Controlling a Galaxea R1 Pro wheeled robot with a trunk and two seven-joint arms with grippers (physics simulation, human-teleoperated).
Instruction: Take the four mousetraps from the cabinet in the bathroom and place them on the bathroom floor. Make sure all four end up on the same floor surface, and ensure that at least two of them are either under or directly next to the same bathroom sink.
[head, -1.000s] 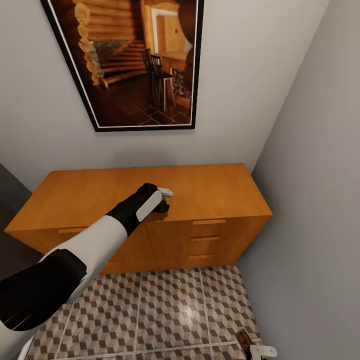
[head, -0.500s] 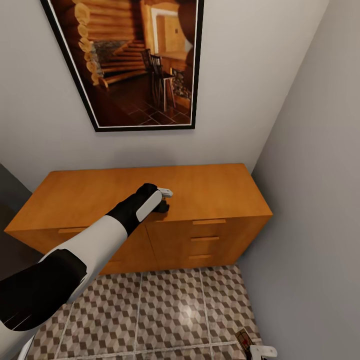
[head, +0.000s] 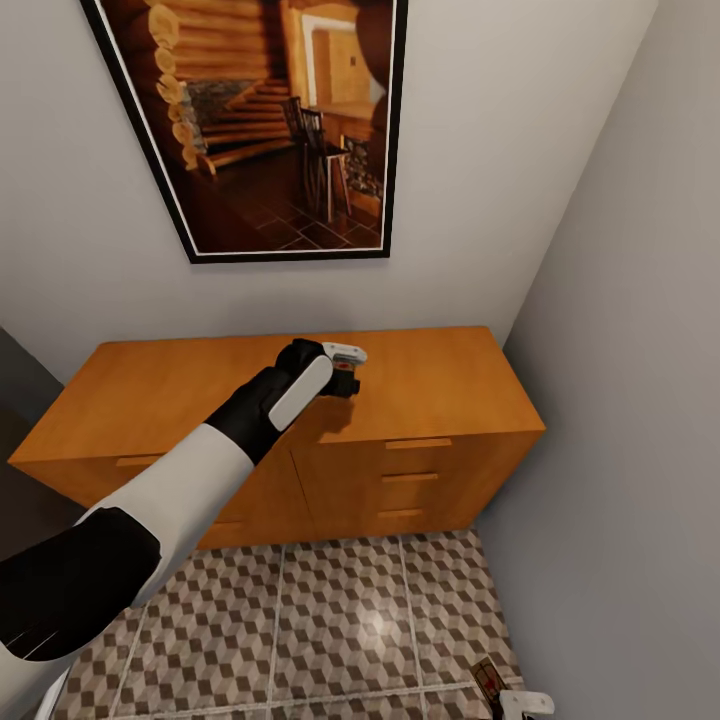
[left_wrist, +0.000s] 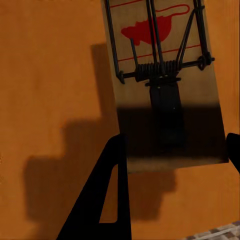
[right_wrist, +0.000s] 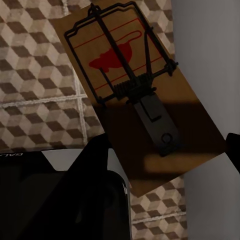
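A mousetrap (left_wrist: 167, 85), a flat wooden board with a red mouse print and a dark wire spring, is being held in the left gripper (head: 345, 372), whose dark fingers (left_wrist: 107, 200) are clamped on the board's near edge. Seen from the head, this trap is hanging just above the orange-brown cabinet (head: 440, 380), near the middle of its top, casting a shadow on the wood. A second mousetrap (right_wrist: 135, 95) is being carried by the right gripper (head: 515, 705) at about five o'clock from the cabinet, high over the cube-patterned bathroom floor (head: 340, 620) beside the grey wall (head: 620, 420); that gripper's fingers are closed on the board's end. A framed picture (head: 260, 120) of a log interior is hanging at twelve o'clock above the cabinet. The step in hand appears to be carrying both traps away for placing. It would be done well by keeping each board level and firmly pinched, clearing the cabinet's front edge before lowering, and avoiding pressure on the wire parts.
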